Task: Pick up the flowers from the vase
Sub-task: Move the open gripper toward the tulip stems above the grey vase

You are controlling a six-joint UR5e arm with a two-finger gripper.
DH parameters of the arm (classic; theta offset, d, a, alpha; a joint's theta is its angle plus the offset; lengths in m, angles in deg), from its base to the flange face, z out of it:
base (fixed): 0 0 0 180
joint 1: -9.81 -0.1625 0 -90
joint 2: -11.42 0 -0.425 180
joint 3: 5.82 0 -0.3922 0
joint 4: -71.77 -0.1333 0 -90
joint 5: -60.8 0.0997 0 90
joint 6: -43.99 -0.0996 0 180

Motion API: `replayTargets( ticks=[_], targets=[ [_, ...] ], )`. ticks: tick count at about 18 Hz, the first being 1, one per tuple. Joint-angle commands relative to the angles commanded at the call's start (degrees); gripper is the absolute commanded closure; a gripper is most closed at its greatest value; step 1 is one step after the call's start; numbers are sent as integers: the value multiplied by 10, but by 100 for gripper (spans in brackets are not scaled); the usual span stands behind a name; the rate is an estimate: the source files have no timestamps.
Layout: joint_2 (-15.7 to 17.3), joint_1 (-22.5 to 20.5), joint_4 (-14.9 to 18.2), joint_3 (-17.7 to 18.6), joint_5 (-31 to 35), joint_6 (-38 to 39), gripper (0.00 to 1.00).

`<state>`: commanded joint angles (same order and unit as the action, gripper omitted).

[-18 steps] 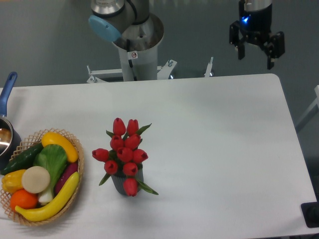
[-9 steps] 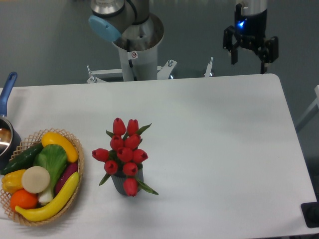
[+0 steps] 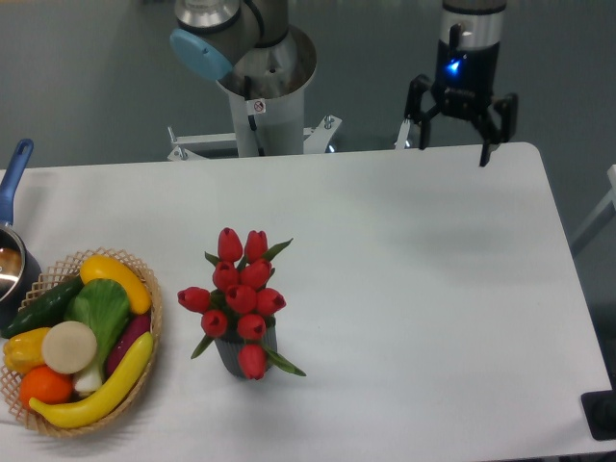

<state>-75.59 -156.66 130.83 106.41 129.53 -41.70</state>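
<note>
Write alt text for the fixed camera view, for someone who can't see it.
Red flowers stand in a dark vase on a white table, untouched. The open gripper hovers over the far edge, and a basket of toy produce sits left.

One vase (image 3: 243,352) holding about ten red flowers (image 3: 241,298); one basket (image 3: 144,380) at lower left; one pot (image 3: 10,265) at the left edge; one gripper (image 3: 452,142).

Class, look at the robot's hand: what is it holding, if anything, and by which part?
Nothing. The hand is open and empty at the table's far edge, well away from the flowers in the vase.
</note>
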Motion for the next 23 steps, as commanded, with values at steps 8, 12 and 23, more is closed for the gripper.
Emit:
replayTargets(
  ticks=[8,12,23],
  targets=[
    [-12,12,0,20,-181,11,0],
    [-34,53,-1,20,-187,11,0],
    [-120,122,-67,12,-372,11,0]
  ],
)
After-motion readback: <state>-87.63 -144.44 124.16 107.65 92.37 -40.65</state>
